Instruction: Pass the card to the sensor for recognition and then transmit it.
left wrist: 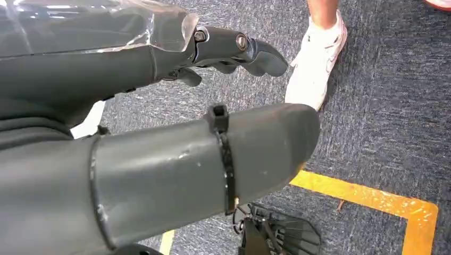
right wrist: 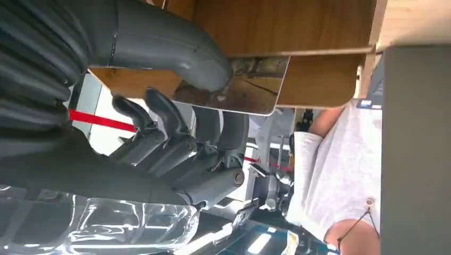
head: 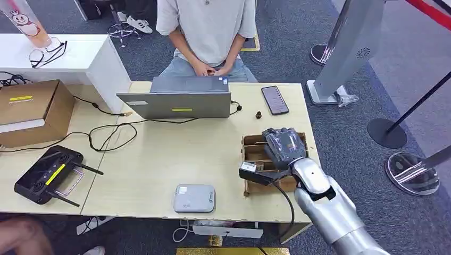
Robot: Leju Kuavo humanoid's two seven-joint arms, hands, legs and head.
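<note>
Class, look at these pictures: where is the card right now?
In the right wrist view the card is pinched by the right hand at the wooden box, right of the grey sensor.

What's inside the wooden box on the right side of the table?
The right hand reaches into the wooden box; in the wrist view its thumb and fingers pinch a card. The hand covers most of the interior, so any other contents cannot be seen.

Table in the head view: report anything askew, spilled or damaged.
Nothing is spilled or broken. Black cables trail loosely across the table, and the router lies at an angle. The right hand is over the wooden box.
</note>
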